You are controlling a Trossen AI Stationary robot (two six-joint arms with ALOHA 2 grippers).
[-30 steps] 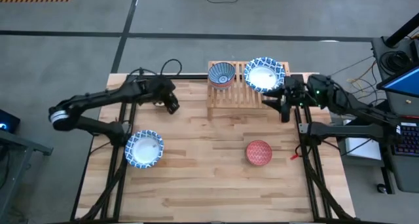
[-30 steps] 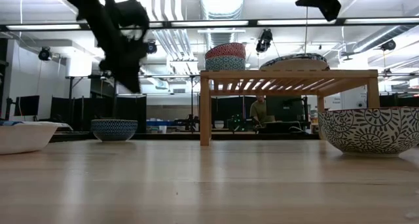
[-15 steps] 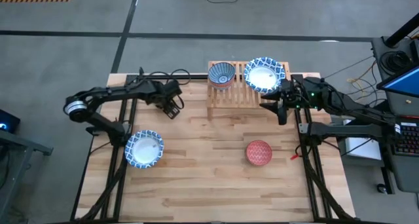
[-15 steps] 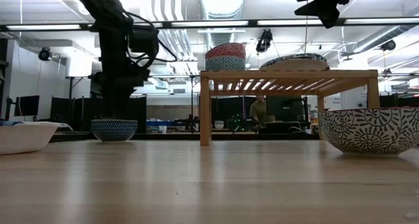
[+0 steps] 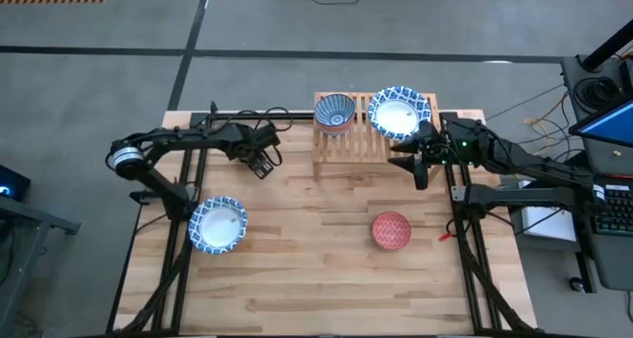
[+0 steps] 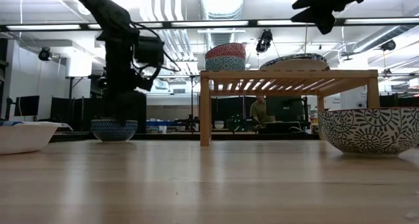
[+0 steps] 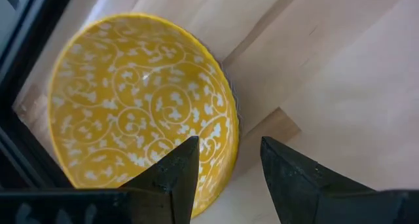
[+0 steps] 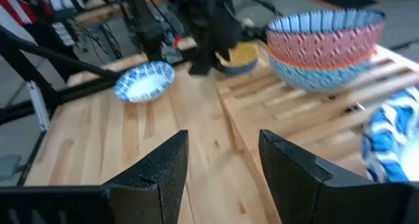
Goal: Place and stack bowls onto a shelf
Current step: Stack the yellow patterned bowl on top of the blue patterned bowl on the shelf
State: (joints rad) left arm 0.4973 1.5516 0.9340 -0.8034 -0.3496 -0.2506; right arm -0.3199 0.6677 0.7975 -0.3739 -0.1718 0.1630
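Wooden table [image 5: 297, 249]: left claw [image 7: 226, 165] fingers apart above yellow bowl [image 7: 137, 99]; right claw [image 8: 219, 162] apart, empty.

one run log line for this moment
left gripper: open over yellow bowl | right gripper: open, empty, by shelf | shelf: one stack, one single bowl

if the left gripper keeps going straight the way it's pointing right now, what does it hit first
Most likely the yellow bowl. The left gripper hangs with its fingers open, one over the bowl's near rim and one outside it. Going straight on, it would meet that rim first, though depth is hard to judge.
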